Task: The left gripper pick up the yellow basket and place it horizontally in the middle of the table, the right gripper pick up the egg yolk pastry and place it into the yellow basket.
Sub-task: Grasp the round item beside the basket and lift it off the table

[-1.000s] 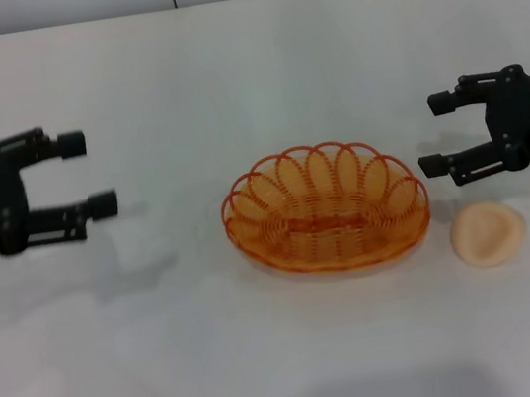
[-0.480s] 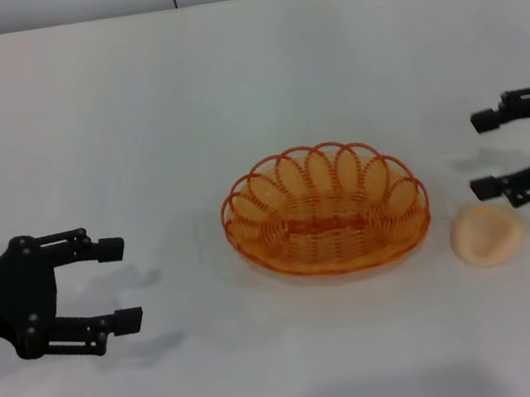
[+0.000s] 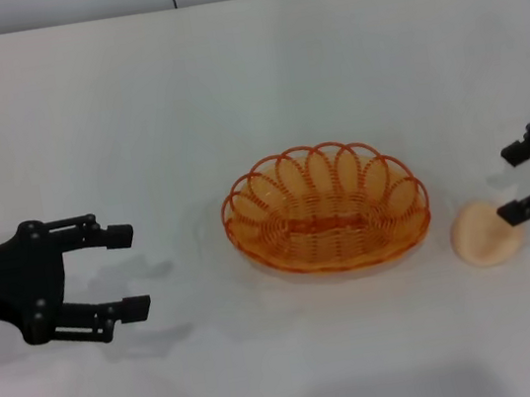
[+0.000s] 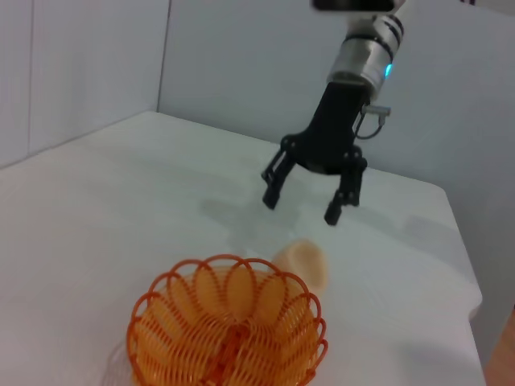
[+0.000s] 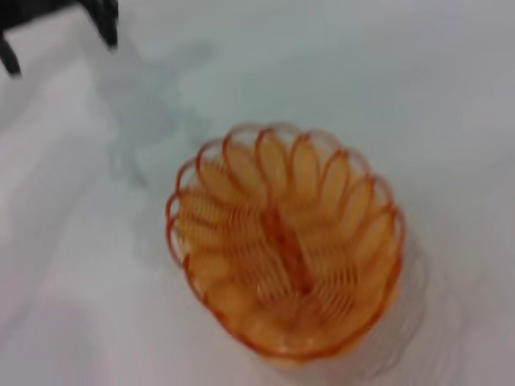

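The yellow basket (image 3: 325, 211) lies empty and lengthwise across the middle of the table. It also shows in the left wrist view (image 4: 228, 334) and the right wrist view (image 5: 286, 269). The egg yolk pastry (image 3: 487, 233) lies on the table just right of the basket, apart from it, and shows in the left wrist view (image 4: 302, 261). My left gripper (image 3: 130, 270) is open and empty, well left of the basket. My right gripper (image 3: 509, 185) is open and empty, at the right edge, just right of and over the pastry. It shows in the left wrist view (image 4: 301, 207).
The white table (image 3: 248, 81) stretches back to a grey wall. Its far right corner and edge show in the left wrist view (image 4: 451, 201). The left gripper's fingers (image 5: 105, 20) show far off in the right wrist view.
My left gripper has dropped toward the front of the table and edged right toward the basket. My right gripper has moved right and toward the front, ending beside the pastry. Both stay open.
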Controlling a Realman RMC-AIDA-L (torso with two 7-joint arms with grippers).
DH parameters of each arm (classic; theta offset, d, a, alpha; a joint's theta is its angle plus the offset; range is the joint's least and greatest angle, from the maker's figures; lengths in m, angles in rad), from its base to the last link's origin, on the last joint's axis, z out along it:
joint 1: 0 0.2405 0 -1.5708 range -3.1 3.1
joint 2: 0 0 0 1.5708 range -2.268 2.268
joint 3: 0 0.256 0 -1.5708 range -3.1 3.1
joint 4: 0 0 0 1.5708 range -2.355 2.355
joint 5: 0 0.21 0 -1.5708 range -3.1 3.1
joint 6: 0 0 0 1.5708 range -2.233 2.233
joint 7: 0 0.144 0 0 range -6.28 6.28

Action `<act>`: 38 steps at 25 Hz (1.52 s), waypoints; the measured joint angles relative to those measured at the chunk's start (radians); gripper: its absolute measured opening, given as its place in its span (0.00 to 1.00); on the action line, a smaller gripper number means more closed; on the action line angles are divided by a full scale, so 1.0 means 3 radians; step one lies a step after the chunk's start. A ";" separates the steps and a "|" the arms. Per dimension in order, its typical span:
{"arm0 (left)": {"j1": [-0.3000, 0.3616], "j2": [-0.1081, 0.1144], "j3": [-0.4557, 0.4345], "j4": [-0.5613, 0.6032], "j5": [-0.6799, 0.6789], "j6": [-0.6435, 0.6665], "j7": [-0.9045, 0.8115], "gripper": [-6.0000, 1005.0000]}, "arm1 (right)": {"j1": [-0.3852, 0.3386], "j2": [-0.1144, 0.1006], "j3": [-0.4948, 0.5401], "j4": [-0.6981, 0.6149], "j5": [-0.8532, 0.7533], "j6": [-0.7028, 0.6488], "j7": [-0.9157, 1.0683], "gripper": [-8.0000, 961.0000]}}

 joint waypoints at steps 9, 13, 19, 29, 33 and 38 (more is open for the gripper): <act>-0.0066 0.0000 0.0030 0.0018 0.0000 -0.0005 -0.0001 0.87 | 0.0127 0.0194 -0.0104 0.0006 -0.0371 0.0097 0.0404 0.81; -0.0073 -0.0001 0.0043 0.0018 0.0000 -0.0006 0.0002 0.87 | 0.0127 0.0194 -0.0170 0.0069 -0.0397 0.0172 0.0437 0.81; -0.0073 -0.0003 0.0066 0.0017 0.0000 -0.0004 0.0013 0.87 | 0.0105 0.0193 -0.0198 0.0101 -0.0428 0.0220 0.0447 0.78; -0.0051 -0.0013 0.0115 0.0017 0.0000 -0.0016 0.0035 0.87 | 0.0101 0.0190 -0.0200 0.0169 -0.0435 0.0243 0.0417 0.48; -0.0041 -0.0027 0.0119 0.0017 0.0000 -0.0023 0.0042 0.87 | 0.0100 0.0190 -0.0204 0.0174 -0.0436 0.0242 0.0413 0.30; -0.0009 -0.0039 0.0119 0.0017 0.0000 -0.0024 0.0146 0.87 | 0.0092 0.0190 -0.0205 0.0174 -0.0434 0.0241 0.0404 0.18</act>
